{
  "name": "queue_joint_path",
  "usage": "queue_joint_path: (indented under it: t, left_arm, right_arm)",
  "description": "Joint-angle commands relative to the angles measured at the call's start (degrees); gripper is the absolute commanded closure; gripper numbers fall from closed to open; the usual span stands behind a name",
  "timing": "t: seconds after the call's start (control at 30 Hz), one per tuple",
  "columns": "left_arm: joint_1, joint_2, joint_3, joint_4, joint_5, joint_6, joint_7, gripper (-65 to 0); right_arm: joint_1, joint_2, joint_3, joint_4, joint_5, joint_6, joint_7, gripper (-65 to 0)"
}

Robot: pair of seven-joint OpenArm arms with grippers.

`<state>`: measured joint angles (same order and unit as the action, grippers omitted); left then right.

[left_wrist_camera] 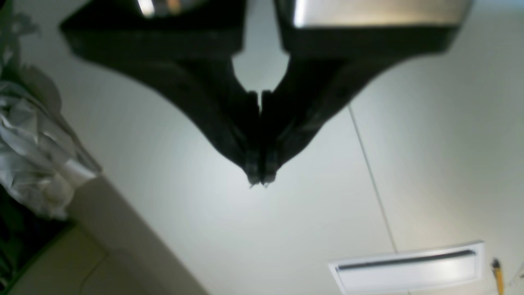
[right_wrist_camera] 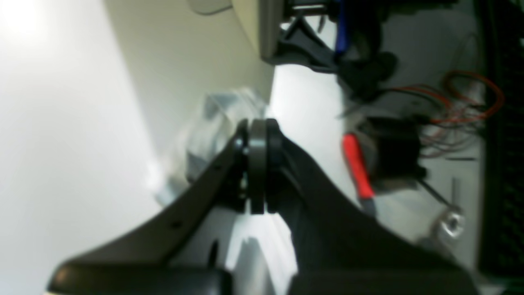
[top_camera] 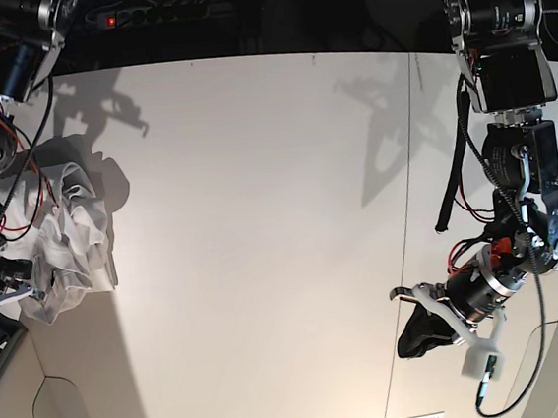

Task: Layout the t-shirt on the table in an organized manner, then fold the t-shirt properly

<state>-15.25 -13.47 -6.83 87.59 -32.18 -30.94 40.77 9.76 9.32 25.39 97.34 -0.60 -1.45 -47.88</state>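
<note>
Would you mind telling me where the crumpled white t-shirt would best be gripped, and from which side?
Probably on a raised fold along the inner edge of the t-shirt, which lies bunched at the table edge. Come from above on the open-table side, since cables crowd its outer side. The right tool is nearer; the left tool is shut, far across.

Base view high overhead facing down on the table [top_camera: 260, 221], 2 wrist views close behind their jaws, sharing it.

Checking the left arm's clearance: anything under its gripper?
Only bare table under the left gripper, fingers closed. The t-shirt lies crumpled at the edge by the right arm.
</note>
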Motion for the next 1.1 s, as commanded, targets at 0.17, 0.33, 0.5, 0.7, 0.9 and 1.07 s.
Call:
queue_joint_path:
  t: [0.17, 0.33, 0.5, 0.7, 0.9, 1.07]
  left_arm:
    - [11.0, -3.7, -4.3, 10.0, -4.4, -2.9, 3.4, 0.0]
    - [26.0, -4.0, -11.4, 15.4, -13.0, -6.6, 10.4, 0.0]
    - [41.2, -4.0, -19.8, 16.4, -19.5, -9.1, 16.6, 0.0]
    - [55.5, -4.0, -27.9, 15.8, -19.5, -9.1, 16.7, 0.0]
    - [63.1, -6.3, -27.6, 6.3, -18.0, -9.1, 11.2, 0.0]
    - [62.9, -7.8, -22.0, -10.0, -7.0, -9.1, -7.3, 0.0]
  right_arm:
    - [-13.5, 2.3, -0.1, 13.6, 4.3, 4.1, -0.7, 0.0]
    - [-27.6, 2.4, 0.0, 26.1, 6.1, 6.5, -2.6, 0.0]
    - [-40.3, 2.4, 0.0, 31.5, 7.4, 6.9, -3.4, 0.0]
    - [-49.8, 2.5, 0.0, 26.0, 16.1, 12.0, -3.4, 0.0]
    - [-51.0, 6.3, -0.4, 7.8, 25.0, 16.6, -0.3, 0.0]
    - [-48.1, 9.1, -3.1, -13.6, 28.0, 20.1, 7.3, 0.0]
